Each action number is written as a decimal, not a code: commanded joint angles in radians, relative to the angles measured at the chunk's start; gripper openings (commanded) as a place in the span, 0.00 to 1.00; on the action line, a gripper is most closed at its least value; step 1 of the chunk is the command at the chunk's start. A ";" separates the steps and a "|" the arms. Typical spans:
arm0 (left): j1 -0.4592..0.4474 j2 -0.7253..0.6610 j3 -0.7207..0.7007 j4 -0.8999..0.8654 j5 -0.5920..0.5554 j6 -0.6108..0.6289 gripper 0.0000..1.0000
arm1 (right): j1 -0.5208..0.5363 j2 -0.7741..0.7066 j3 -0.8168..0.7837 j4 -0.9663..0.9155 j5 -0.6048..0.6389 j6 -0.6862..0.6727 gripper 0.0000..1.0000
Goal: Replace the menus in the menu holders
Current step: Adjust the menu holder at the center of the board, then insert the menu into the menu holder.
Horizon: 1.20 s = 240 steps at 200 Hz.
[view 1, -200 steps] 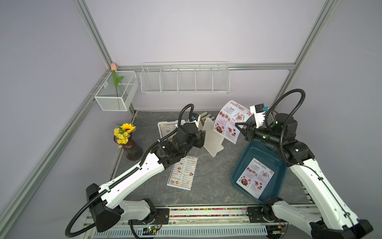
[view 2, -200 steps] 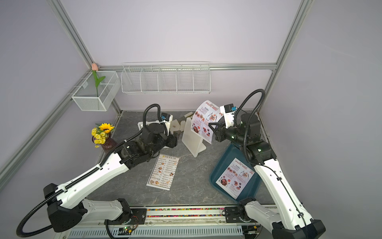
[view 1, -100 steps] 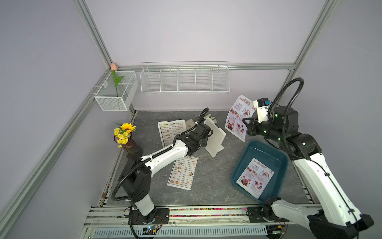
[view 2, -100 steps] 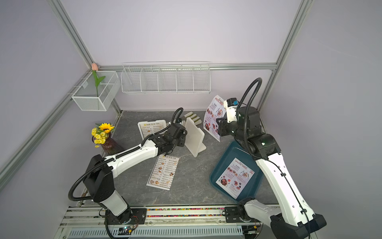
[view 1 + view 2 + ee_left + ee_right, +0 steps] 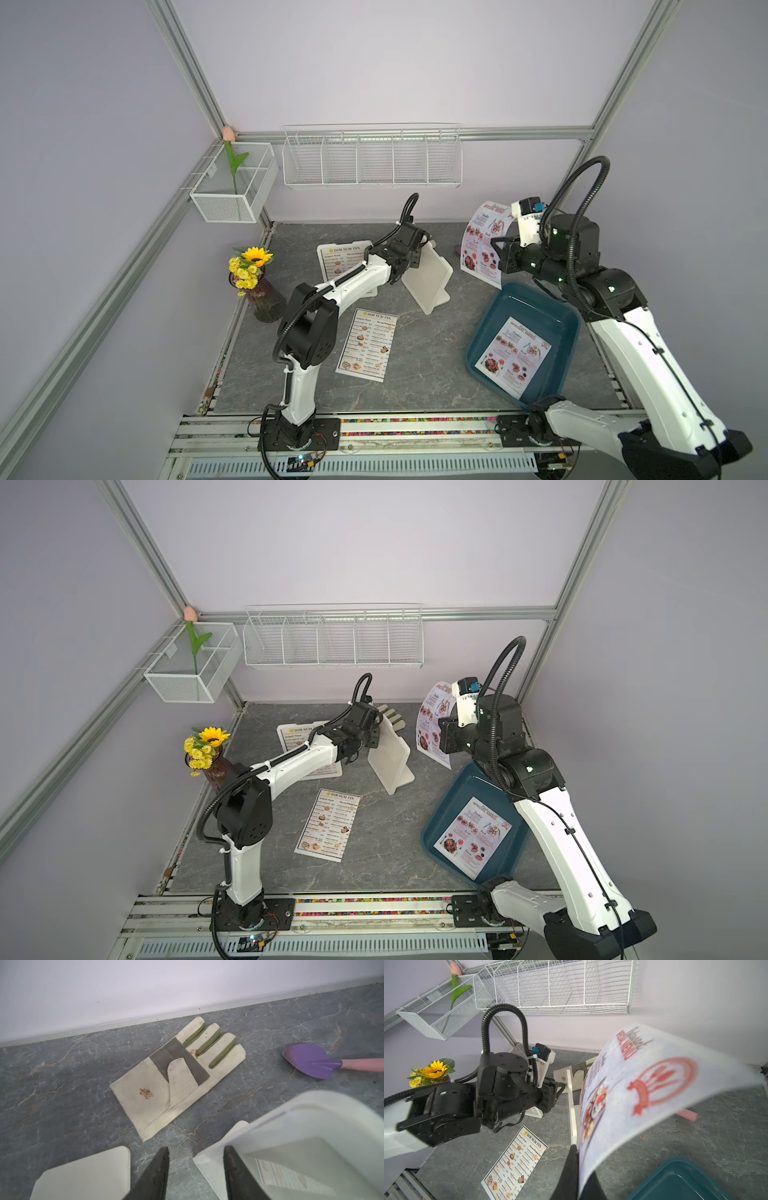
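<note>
A white menu holder [image 5: 428, 276] [image 5: 390, 758] stands tilted mid-table. My left gripper [image 5: 415, 264] [image 5: 196, 1148] is open at its side edge. One finger [image 5: 234, 1167] overlaps the holder's face [image 5: 301, 1126]; the other is over bare table. A second menu holder [image 5: 340, 257] [image 5: 83, 1174] stands tilted behind my left arm, with a DIM SUM INN menu in it. Another DIM SUM INN menu [image 5: 368, 345] [image 5: 515, 1163] lies loose in front. My right gripper [image 5: 500, 249] [image 5: 576, 1149] is shut on a curled SPECIAL MENU sheet [image 5: 484, 243] [image 5: 643, 1095], held in the air to the right of the mid-table holder.
A dark teal tray [image 5: 569, 328] at the front right holds another SPECIAL MENU sheet [image 5: 513, 357]. A cream glove [image 5: 166, 1084] and a purple trowel [image 5: 311, 1061] lie by the back wall. A vase of sunflowers [image 5: 253, 270] stands at the left. Wire baskets [image 5: 372, 162] hang on the walls.
My left gripper has reached right to the mid-table holder's edge and its jaws have narrowed. My right gripper has carried the SPECIAL MENU sheet a little to the right, away from the holder.
</note>
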 commanded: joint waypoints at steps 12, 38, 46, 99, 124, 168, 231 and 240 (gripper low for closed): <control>-0.004 0.053 0.108 -0.076 0.093 0.055 0.45 | 0.017 -0.010 0.010 0.011 0.003 0.025 0.08; -0.004 0.016 0.075 -0.090 0.064 0.024 0.46 | 0.031 -0.011 -0.006 0.041 -0.007 0.082 0.08; -0.004 -0.004 0.057 -0.097 0.051 0.011 0.46 | 0.040 -0.010 -0.009 0.053 0.004 0.106 0.08; -0.006 -0.182 -0.071 -0.151 -0.012 -0.063 0.50 | 0.072 0.009 0.020 0.066 0.035 0.152 0.07; -0.009 -0.269 -0.135 -0.152 0.000 -0.070 0.51 | 0.072 0.033 0.013 0.075 0.020 0.163 0.07; -0.012 -0.379 -0.211 -0.148 0.046 -0.081 0.53 | 0.070 0.043 -0.004 0.104 0.035 0.157 0.07; -0.016 -0.441 -0.249 -0.148 0.043 -0.084 0.53 | 0.056 0.072 -0.019 0.124 0.021 0.161 0.07; -0.018 -0.444 -0.249 -0.149 0.041 -0.083 0.53 | 0.053 0.074 -0.023 0.127 0.023 0.162 0.07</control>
